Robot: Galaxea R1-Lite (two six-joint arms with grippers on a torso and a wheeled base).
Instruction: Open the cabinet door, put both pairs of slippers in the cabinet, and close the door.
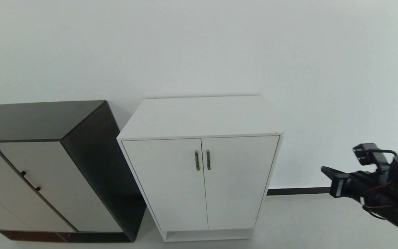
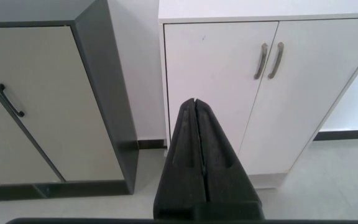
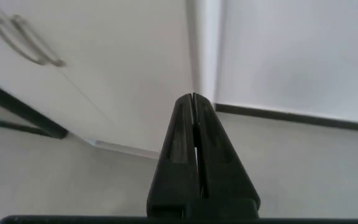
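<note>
White cabinet (image 1: 199, 117) on the floor (image 1: 306, 221), at its far edge, back against the wall (image 1: 199, 45). Left door (image 1: 168, 186) and right door (image 1: 237, 180) both shut, meeting in a thin seam down the middle. Two slim upright handles (image 1: 197, 160), one per door, just beside that seam near the top, close together but not touching.

Dark cabinet (image 1: 92, 148) just beside the white one on the robot's left, facing the same way, with pale doors and small black handles on its front. Narrow gap of wall and floor between the two. Dark skirting strip (image 1: 297, 191) along the foot of the wall, to the right of the white cabinet.

Right tool (image 1: 328, 173) in the air off the white cabinet's right side, well apart from it, about level with the lower half of the doors. From the right wrist, fingers (image 3: 182, 137) pressed flat together, nothing between them. Left tool (image 2: 195, 109) narrow too, fingers closed on each other and holding nothing, pointing toward the lower part of the left door, short of it and touching nothing.
</note>
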